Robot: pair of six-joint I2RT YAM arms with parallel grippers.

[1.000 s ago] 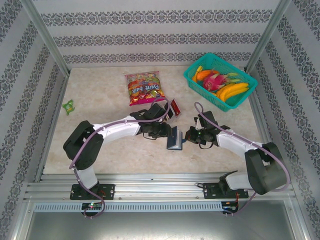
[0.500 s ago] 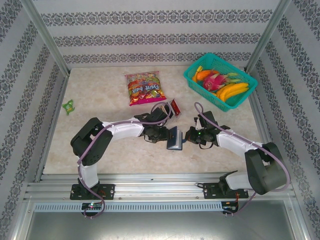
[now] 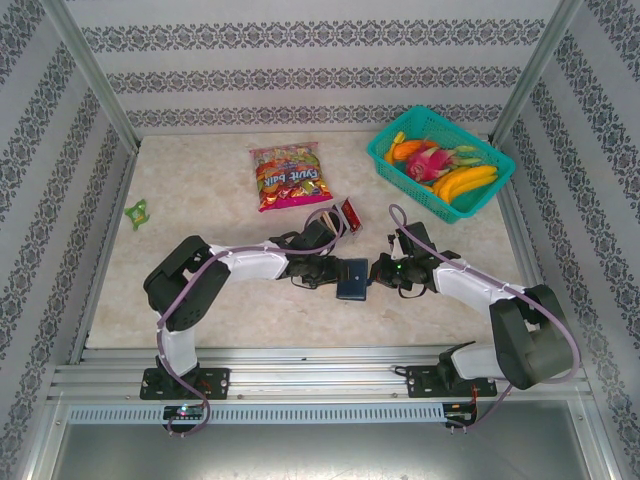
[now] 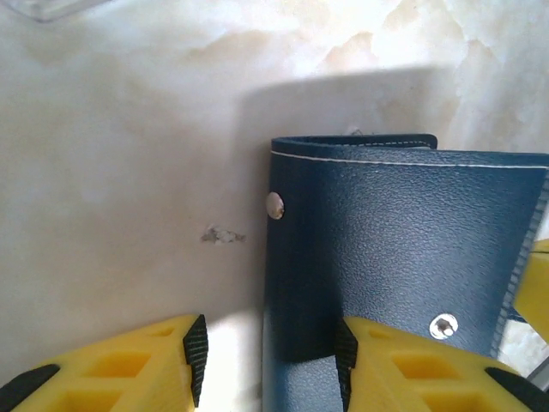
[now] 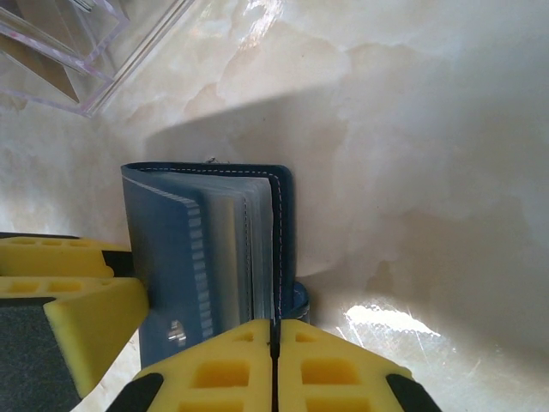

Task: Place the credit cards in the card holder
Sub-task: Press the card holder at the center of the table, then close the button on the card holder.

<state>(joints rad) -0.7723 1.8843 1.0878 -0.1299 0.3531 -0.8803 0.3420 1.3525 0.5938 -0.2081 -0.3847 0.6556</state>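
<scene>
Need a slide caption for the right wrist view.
Right fingers pinch one cover of the navy card holder on marble tabletop.

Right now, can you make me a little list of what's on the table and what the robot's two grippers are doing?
Card holder: dark blue, on the table between the two grippers, clear sleeves inside
Left gripper: open, a corner of the card holder between its fingers
Right gripper: shut on the card holder's edge
Snack bag: lying flat at the far side
Basket: teal, far right corner, with fruit in it
</scene>
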